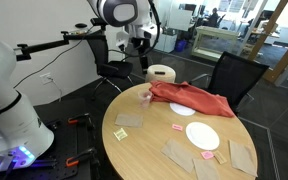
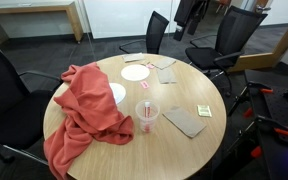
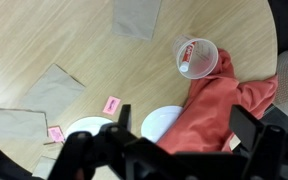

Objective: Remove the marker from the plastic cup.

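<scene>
One cup (image 2: 146, 115) on round table (image 2: 174, 150), upright, pale, see-thru. Marker (image 2: 146, 120) stands inside, red showing thru wall. Wrist view looks down into cup (image 3: 196, 57): marker (image 3: 187, 56) lies against inner wall; can't tell cap on/off.

Red cloth (image 2: 84, 115) heaped just beside cup. Hem touching cup or a hair apart: can't tell. Wrist view has cloth (image 3: 219, 105) right at cup's edge.

Beige cyl (image 1: 161, 73) near cup, w/ cloth end against it.

White plate (image 2: 134, 72) well apart from cup. White disc (image 2: 117, 93) btw plate & cup, half under cloth; too small to say what it is.

Brown napkin (image 2: 186, 121) near cup, on side away from cloth. Small packet (image 2: 203, 111) just past napkin, farther from cup. 3 more napkins (image 2: 168, 76) well apart from cup, by plate. Wrist view shows a pink packet (image 3: 111, 104) on bare wood, apart from cup.

Gripper (image 3: 184, 132) high over table, well clear of cup. Fingers (image 3: 122, 120) spread wide, nothing btw them. In an exterior view gripper (image 1: 139, 48) hangs above cup, toward cyl side.

Office chairs (image 2: 229, 30) round table, well apart from cup.
</scene>
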`<move>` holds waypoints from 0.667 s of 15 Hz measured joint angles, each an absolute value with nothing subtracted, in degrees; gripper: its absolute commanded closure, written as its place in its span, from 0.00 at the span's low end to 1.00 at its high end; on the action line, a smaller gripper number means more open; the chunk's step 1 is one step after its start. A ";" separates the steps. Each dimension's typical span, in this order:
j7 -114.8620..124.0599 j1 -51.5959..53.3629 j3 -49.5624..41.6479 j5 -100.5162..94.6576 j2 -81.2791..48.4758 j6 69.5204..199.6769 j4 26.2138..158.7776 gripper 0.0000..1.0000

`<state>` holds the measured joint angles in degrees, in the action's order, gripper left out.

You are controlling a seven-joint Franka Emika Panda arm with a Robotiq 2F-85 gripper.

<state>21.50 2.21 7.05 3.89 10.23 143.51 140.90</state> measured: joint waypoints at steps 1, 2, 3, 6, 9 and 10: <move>22.45 2.62 7.48 3.97 9.26 144.21 140.81 0.00; 22.69 3.12 7.78 4.18 8.44 144.32 140.66 0.00; 22.69 3.59 7.93 4.52 7.82 144.32 140.55 0.00; 22.69 3.88 8.04 4.79 7.40 144.32 140.40 0.00; 22.69 3.88 8.02 4.80 7.40 144.32 140.31 0.00; 22.91 3.86 7.94 4.80 7.32 144.32 140.32 0.00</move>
<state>22.91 3.86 7.94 4.80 7.32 144.32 140.32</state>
